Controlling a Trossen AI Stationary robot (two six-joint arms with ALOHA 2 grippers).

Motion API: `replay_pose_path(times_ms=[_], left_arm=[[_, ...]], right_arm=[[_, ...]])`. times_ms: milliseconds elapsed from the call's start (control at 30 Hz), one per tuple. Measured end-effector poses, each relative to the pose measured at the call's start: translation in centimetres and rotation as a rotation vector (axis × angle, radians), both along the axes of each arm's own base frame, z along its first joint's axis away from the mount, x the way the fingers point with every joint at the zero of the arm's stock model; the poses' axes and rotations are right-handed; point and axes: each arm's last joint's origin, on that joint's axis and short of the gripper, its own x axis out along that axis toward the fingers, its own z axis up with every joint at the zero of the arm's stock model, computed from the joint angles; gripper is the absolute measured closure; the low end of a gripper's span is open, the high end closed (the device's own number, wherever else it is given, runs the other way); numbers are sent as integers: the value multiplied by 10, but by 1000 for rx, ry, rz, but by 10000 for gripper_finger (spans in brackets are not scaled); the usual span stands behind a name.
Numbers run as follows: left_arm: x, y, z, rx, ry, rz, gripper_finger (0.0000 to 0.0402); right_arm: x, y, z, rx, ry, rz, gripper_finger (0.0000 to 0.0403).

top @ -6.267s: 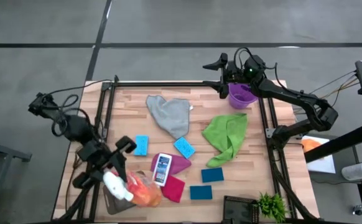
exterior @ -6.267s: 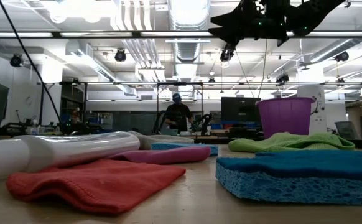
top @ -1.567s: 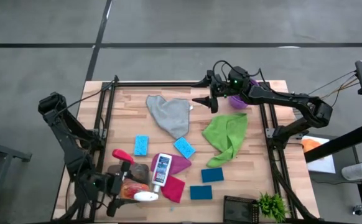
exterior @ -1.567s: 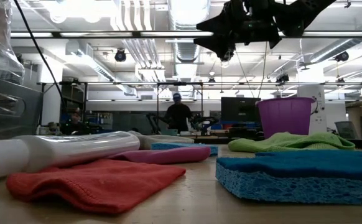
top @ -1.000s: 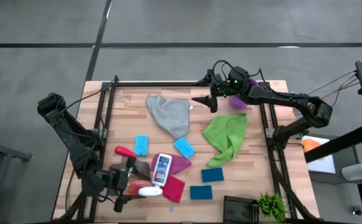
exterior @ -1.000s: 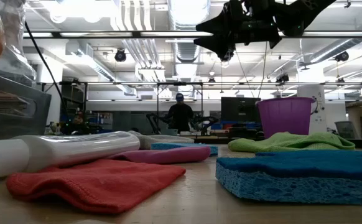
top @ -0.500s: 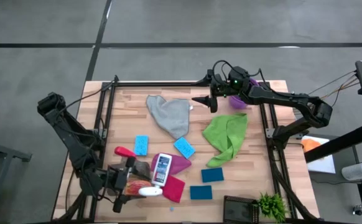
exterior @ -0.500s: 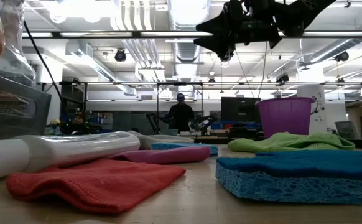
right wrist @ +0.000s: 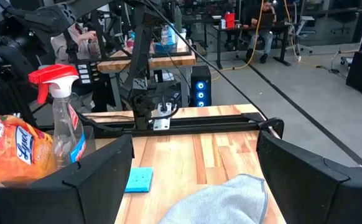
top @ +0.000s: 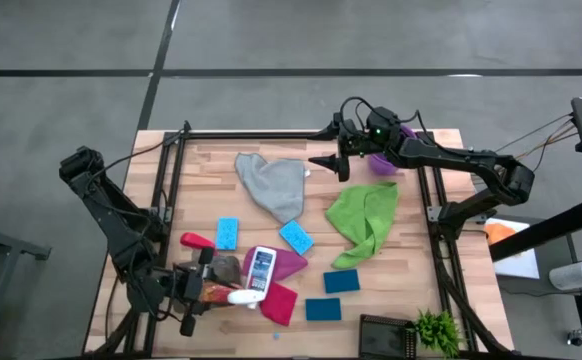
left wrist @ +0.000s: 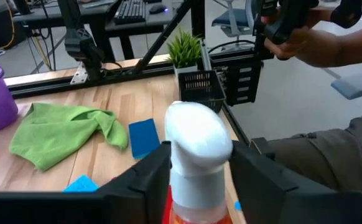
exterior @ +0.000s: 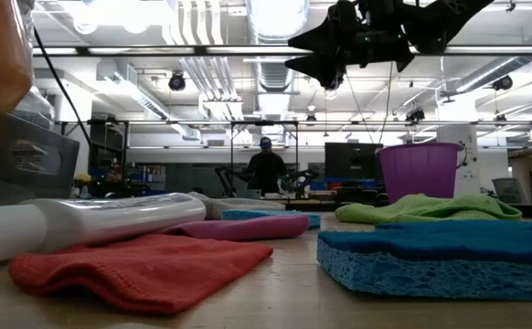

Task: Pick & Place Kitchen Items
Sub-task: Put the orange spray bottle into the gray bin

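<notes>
Orange spray bottle point(left wrist: 196, 155) between left fingers point(left wrist: 145, 180)

- Wooden table point(top: 201, 170)
- Grey cloth point(top: 274, 183), green cloth point(top: 363, 218)
- Magenta cloth point(top: 289, 263), red cloth point(top: 280, 301)
- Blue sponges point(top: 227, 233)
- Purple bucket point(exterior: 420, 170)

Bare wood point(top: 206, 180) left of grey cloth point(top: 276, 185) (sponges point(top: 227, 233) crowd middle).
</notes>
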Motion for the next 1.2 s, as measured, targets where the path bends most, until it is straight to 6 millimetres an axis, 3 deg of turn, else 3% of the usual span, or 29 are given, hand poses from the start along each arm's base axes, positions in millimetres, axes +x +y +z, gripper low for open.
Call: replay_pose_path(times_ms=[333, 500, 767, 1200], left_arm=[[-4, -2, -1, 33, 2, -26, 347], [-13, -2, 9, 52, -33, -71, 377], [-32, 8, 34, 44, -115, -103, 385], [-39, 17, 44, 94, -165, -113, 385]], right_arm=[[0, 0, 0, 0, 0, 0, 65], [1, 1, 0, 0, 0, 3, 65], [12, 19, -6, 11, 20, 70, 65], [54, 45, -63, 85, 187, 191, 65]])
